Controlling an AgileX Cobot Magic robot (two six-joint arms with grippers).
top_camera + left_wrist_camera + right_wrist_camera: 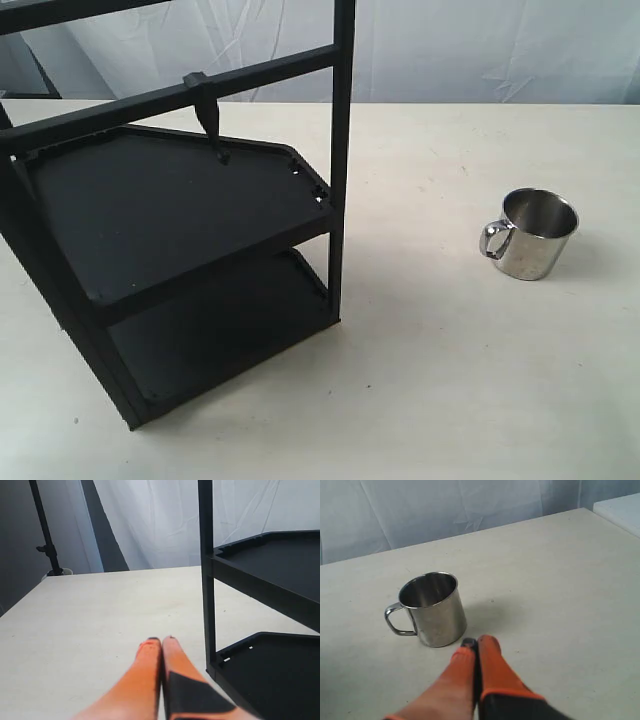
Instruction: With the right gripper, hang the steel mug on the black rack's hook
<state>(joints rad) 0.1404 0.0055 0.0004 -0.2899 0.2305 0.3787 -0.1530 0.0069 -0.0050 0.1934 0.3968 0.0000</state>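
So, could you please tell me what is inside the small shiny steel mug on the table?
The small shiny steel mug stands upright and looks empty: only its bare reflective inner wall shows. Its near rim hides the bottom, so that stays unconfirmed.

The black rack [180,260] stands on the table [450,380] at the left; the steel mug [535,233] sits upright well to its right (handle toward the rack). The hook [207,112] hangs from the rack's upper crossbar.
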